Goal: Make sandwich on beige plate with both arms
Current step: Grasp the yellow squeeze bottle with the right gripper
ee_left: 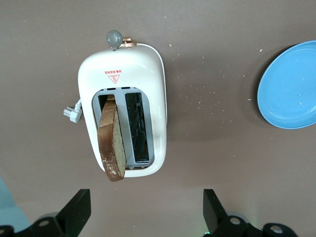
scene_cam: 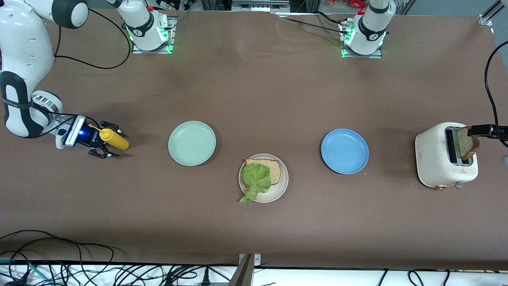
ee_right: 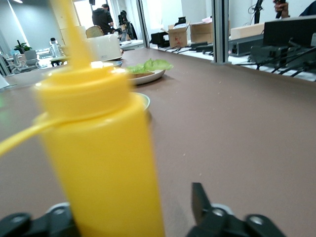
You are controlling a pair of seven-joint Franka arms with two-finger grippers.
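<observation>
On the brown bench [scene_cam: 254, 99] lay three round plates: one mint-green [scene_cam: 192, 143], one blue [scene_cam: 344, 151], and one beige plate [scene_cam: 263, 178] nearest the front camera, bearing one speckled brown bread slice [scene_cam: 268, 168] under one ruffled green lettuce leaf [scene_cam: 255, 179]. A second slice [ee_left: 111, 140] stood tilted in one white toaster [ee_left: 123, 106], below the left claw [ee_left: 145, 210], whose jaws were wide and empty. The right claw [scene_cam: 104, 142] straddled one yellow squeeze bottle [scene_cam: 114, 139]; whether it gripped, I cannot tell.

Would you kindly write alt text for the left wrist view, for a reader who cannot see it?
A white toaster stands on the brown table with one slice of brown bread sticking up, tilted, from one of its two slots, directly below the left hand, whose fingers are open. A blue plate lies beside the toaster.
</observation>
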